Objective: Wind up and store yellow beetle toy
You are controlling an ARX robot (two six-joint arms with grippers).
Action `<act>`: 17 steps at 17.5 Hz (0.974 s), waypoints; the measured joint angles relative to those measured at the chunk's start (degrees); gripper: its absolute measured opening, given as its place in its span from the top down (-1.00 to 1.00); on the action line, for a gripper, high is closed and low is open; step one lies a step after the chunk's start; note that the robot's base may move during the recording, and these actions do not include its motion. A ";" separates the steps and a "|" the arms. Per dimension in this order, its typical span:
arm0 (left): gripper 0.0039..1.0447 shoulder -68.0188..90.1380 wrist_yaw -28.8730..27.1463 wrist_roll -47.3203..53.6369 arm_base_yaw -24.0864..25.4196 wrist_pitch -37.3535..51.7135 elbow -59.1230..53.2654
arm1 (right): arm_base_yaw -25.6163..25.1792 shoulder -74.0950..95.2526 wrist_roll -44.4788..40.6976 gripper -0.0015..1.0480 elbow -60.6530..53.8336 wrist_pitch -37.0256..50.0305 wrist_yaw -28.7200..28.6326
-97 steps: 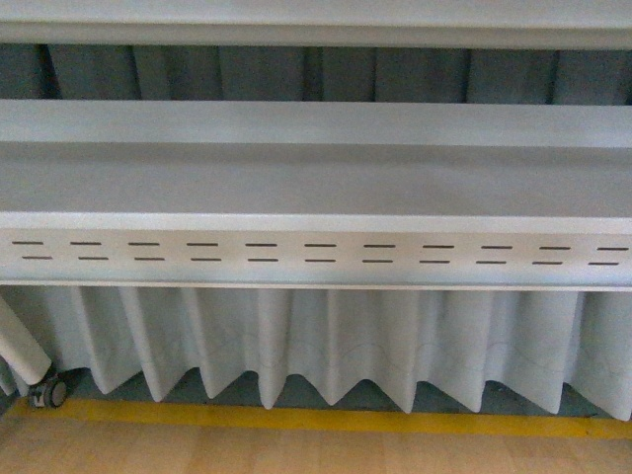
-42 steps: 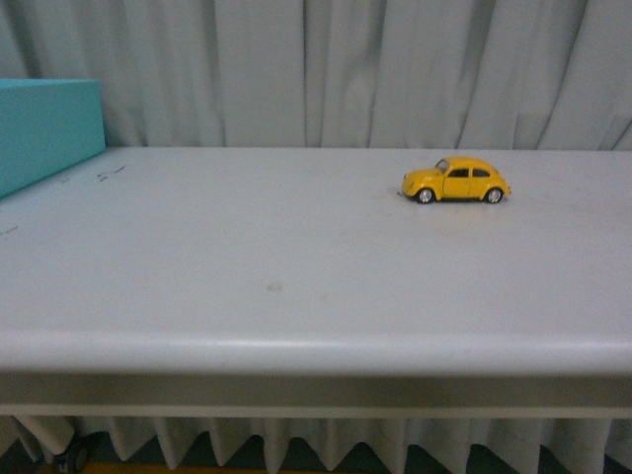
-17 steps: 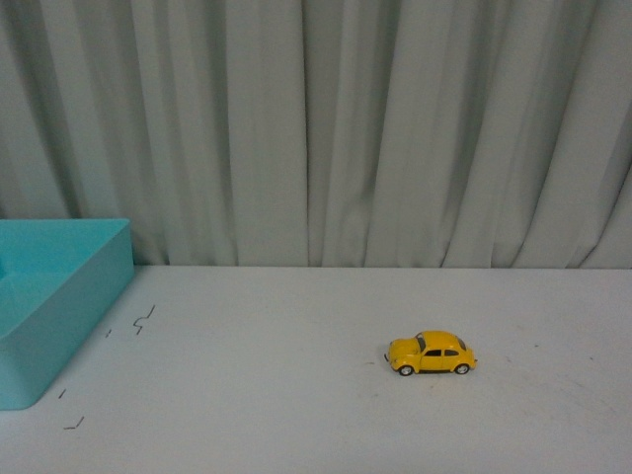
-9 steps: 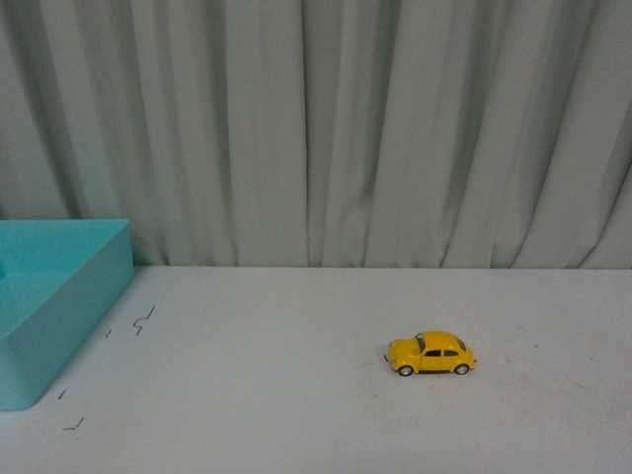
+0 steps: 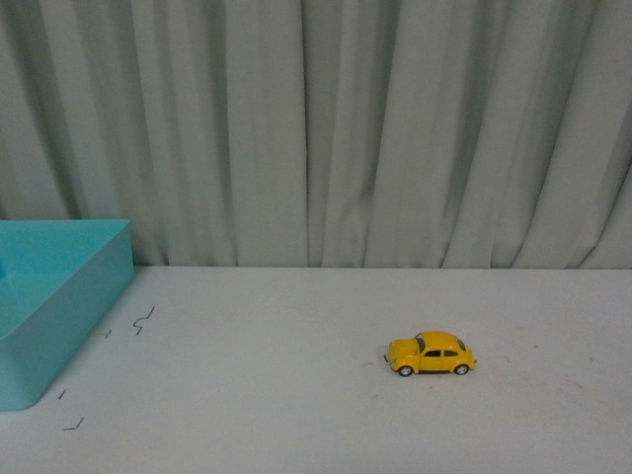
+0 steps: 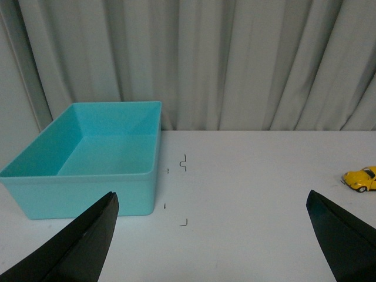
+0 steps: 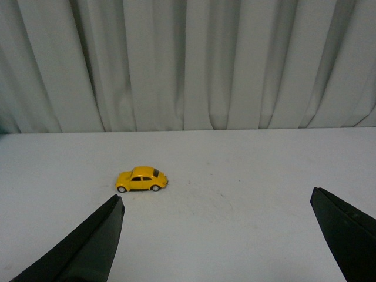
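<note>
- The left gripper (image 6: 211,197) and right gripper (image 7: 217,197) are both hovering with fingers spread wide, gripping nothing, seemingly readying an approach.
- The small glossy yellow beetle toy car (image 5: 431,354) is sitting on its wheels on the white tabletop (image 5: 257,405), right of centre, with nothing blocking it.
- The open turquoise plastic bin (image 5: 69,296), probably the storage spot, is waiting well apart at the left.
- A grey pleated curtain (image 5: 316,128) is hanging behind.

Dim, even light, soft shadows, slightly grainy

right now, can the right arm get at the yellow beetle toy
Probably yes. The right pincer is open, and the yellow beetle toy sits ahead of it on bare table, upright on its wheels, with nothing between them.
</note>
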 joint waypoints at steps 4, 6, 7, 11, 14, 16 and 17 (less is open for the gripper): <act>-0.88 0.00 0.00 0.00 0.00 0.00 0.00 | 0.00 0.00 -0.02 -0.87 0.00 0.00 0.00; -0.88 0.00 0.00 0.00 0.00 0.00 0.00 | 0.00 0.00 0.00 -0.87 0.00 -0.02 0.00; -0.88 0.00 0.00 0.00 0.00 0.00 -0.02 | 0.00 0.00 -0.02 -0.87 0.00 0.04 0.00; -0.88 0.00 -0.02 0.00 0.00 0.00 0.00 | 0.00 -0.02 -0.02 -0.87 0.00 0.04 0.02; -0.88 0.00 0.02 0.00 0.00 -0.07 0.00 | 0.00 -0.04 -0.02 -0.87 0.00 -0.04 0.00; -0.88 0.00 0.00 0.00 0.00 -0.04 0.00 | 0.00 0.02 -0.02 -0.87 0.00 0.00 0.00; -0.88 0.00 0.00 0.02 0.00 -0.07 0.00 | 0.00 0.02 -0.02 -0.87 0.00 -0.04 0.00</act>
